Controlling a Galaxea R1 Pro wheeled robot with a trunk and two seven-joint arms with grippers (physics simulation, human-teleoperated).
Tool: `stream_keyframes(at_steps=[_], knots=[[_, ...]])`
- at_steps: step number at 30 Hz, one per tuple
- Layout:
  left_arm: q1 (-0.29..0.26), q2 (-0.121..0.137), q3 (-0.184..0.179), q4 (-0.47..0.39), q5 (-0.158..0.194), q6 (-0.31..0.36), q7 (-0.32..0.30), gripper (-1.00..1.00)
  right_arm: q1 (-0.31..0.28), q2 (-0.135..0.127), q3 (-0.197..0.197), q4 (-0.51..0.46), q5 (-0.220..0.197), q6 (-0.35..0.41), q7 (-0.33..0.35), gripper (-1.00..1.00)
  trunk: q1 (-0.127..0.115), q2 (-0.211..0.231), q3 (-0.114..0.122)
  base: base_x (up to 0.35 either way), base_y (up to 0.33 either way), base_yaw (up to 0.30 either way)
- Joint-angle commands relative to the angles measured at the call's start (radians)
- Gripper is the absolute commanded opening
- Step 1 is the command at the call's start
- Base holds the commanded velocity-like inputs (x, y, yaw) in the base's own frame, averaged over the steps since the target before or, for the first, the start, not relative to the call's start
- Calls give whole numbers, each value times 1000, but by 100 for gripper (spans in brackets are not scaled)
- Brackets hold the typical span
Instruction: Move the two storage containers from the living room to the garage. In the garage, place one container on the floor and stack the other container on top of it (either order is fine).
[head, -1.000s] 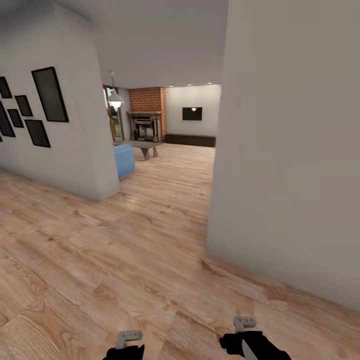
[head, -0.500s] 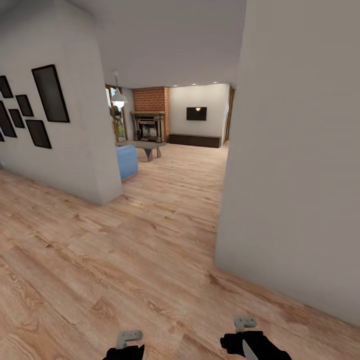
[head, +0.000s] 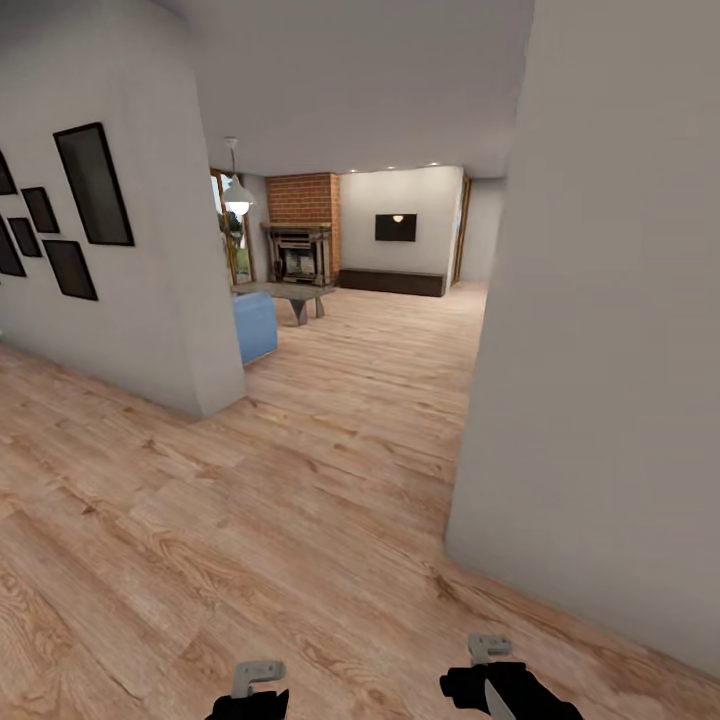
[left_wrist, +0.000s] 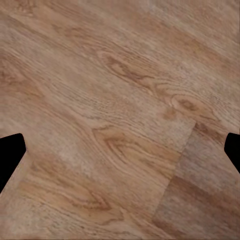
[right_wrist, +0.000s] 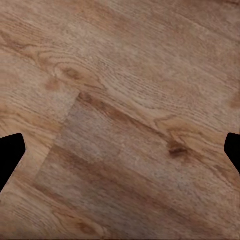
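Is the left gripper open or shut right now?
Open and empty: in the wrist view the left gripper has its fingertips far apart, only wood floor between them.

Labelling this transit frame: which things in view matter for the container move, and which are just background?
Job:
living room ahead through the opening
left gripper, open, nothing between its fingers
right gripper, open, nothing between its fingers

Background:
blue sofa
grey low table
brick fireplace
wall TV
picture frames
pendant lamp
near wall

Left arm (head: 255, 693) ended in a glossy black housing topped by a small grey angled bracket, right arm (head: 500, 680) matched it, black and rounded, grey bracket above, pale blade-shaped streak on its casing, black fingertips (left_wrist: 10, 155) blunt and angular
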Motion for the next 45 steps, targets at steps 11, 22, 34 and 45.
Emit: stream_keyframes(at_steps=[11,22,34,45], knots=[[-1,0,-9,1,10,-4,0,100,0,1,-3,-2,3,6,3,100,0,0,-1,294,197,0],[-1,0,-9,1,10,-4,0,100,0,1,-3,-2,3,5,3,100,0,0,-1,293,198,0],[-1,0,-8,1,10,-5,0,100,0,1,-3,-2,3,5,3,100,0,0,-1,297,181,0],[-1,0,-9,1,10,-5,0,100,0,1,-3,-2,3,5,3,100,0,0,-1,299,177,0]])
